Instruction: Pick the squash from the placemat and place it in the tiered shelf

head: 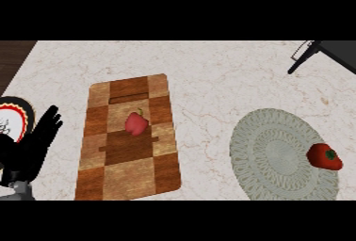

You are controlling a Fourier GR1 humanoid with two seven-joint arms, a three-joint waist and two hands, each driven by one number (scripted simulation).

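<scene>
A round grey woven placemat (278, 155) lies at the right of the counter. On its right edge sits a red, rounded vegetable with a green stem (325, 156), the only thing on the mat. Part of the black tiered shelf (337, 52) shows in the top right corner, well beyond the mat. My left hand (31, 146) rests open at the left edge with fingers up, far from the mat. My right hand does not show.
A checkered wooden cutting board (128, 164) lies left of centre with a red pepper-like vegetable (136, 123) on it. A plate with a red and black rim (12, 120) sits at the far left, partly behind my left hand. The counter's dark edge shows top left.
</scene>
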